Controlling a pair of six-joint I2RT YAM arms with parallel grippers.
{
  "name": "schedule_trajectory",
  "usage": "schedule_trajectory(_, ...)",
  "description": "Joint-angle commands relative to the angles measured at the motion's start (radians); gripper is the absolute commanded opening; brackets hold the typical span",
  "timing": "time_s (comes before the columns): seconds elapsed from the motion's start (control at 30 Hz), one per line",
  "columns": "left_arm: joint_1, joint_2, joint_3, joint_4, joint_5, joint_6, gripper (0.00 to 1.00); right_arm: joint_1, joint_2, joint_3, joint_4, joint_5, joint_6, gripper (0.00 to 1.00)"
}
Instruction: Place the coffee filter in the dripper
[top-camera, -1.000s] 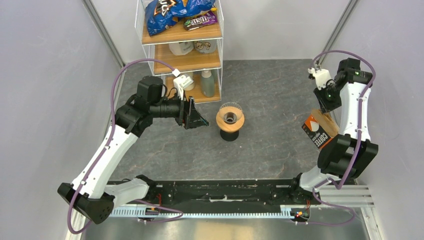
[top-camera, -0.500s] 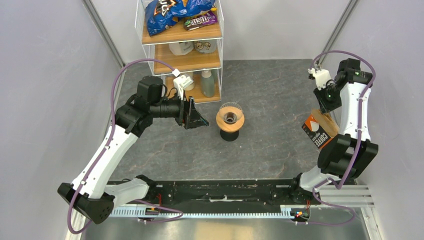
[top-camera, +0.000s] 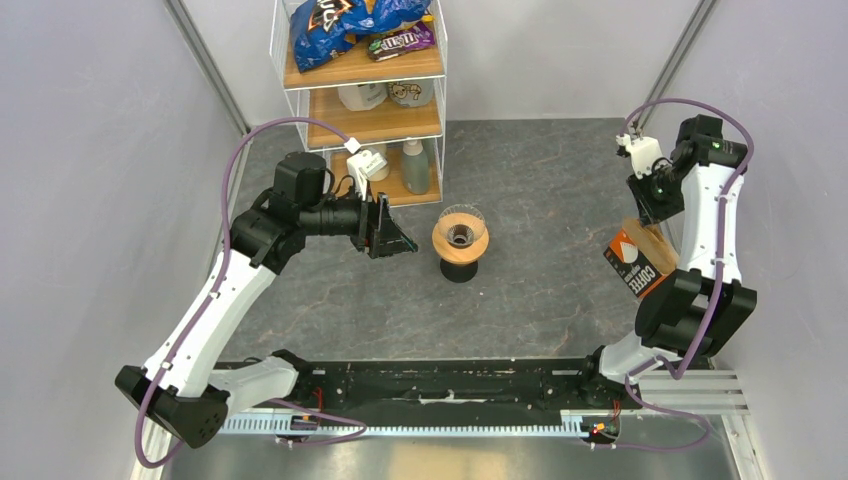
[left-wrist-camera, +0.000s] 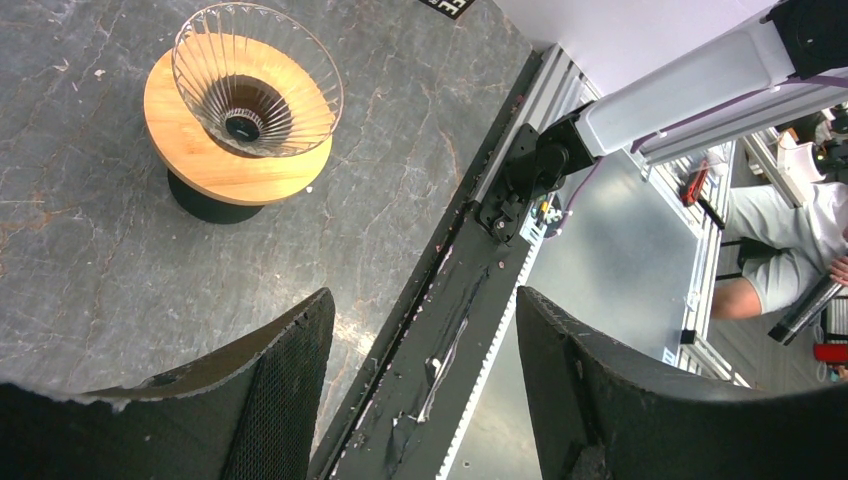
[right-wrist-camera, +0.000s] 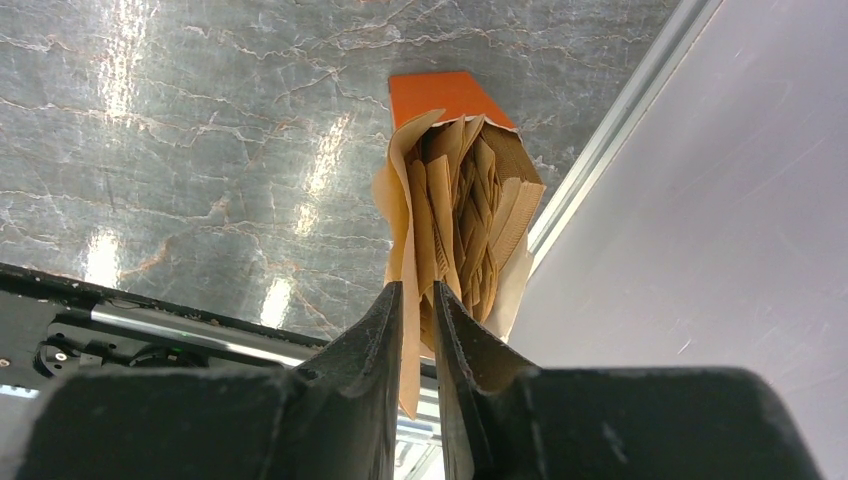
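Coffee filter, the outermost tan sheet, sits in the orange packet's mouth at the bench's right edge, not yet pinched by the narrow right pincer. Drawing it out is the step in hand; next it must come free alone and cross to the dripper mid-bench. Beside that, the left pincer gapes empty.

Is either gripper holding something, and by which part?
The right gripper holds nothing yet; the left gripper holds nothing.
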Motion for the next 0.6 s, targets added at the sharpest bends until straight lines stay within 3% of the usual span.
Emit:
schedule_trajectory(0.0,0.001,-0.01,0.017,-0.006,0.025,-0.02,0.72,-0.006,0.009,0.013,-0.016,0.014,-0.018,0.24)
schedule_trajectory(0.57,0.001,-0.005,0.016,-0.006,0.029,-0.021,0.73,-0.006,0.026,-0.014,0.001,0.026,-0.028,0.24)
